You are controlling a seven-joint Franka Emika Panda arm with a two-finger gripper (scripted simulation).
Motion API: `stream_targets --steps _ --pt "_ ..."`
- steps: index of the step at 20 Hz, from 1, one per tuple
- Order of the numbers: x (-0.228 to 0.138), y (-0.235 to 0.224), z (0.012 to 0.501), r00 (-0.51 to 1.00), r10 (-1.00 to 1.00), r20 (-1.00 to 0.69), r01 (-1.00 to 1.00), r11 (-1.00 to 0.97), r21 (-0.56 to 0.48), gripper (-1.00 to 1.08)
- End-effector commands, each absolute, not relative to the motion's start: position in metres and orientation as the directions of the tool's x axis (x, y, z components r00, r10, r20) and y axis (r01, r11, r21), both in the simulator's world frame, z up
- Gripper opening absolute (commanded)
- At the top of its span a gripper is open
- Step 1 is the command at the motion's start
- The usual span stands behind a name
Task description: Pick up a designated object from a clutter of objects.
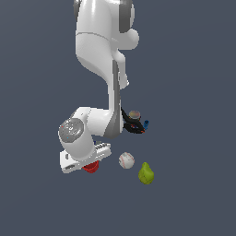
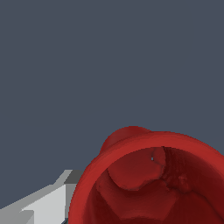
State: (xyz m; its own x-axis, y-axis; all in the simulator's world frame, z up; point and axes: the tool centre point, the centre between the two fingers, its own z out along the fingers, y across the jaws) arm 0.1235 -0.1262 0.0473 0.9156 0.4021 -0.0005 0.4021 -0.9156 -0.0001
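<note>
Red cup (image 1: 91, 167) sits under the arm's hand, mostly hidden in the exterior view; only its lower red edge shows. Wrist view: cup (image 2: 153, 183) fills the lower right of the frame close up, thick rim and hollow inside facing the camera, one grey finger (image 2: 41, 203) just beside its wall. Gripper (image 1: 87, 162) is around the cup; can't tell if it is pinching it. Baseball (image 1: 126, 160) near, on the exterior view's right, then green pear (image 1: 146, 174). Black clamp (image 1: 133, 126) lies further back beside the arm.
</note>
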Motion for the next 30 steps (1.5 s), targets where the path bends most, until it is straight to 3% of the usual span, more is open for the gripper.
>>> stream_targets --steps 1,16,30 --pt "0.124 -0.126 0.047 0.915 0.403 0.000 0.403 -0.915 0.000 -1.00" --pt "0.119 -0.108 0.064 0.915 0.403 0.000 0.403 -0.915 0.000 -1.00" --pt "0.091 0.000 0.162 0.915 0.403 -0.001 0.403 -0.915 0.001 -1.00"
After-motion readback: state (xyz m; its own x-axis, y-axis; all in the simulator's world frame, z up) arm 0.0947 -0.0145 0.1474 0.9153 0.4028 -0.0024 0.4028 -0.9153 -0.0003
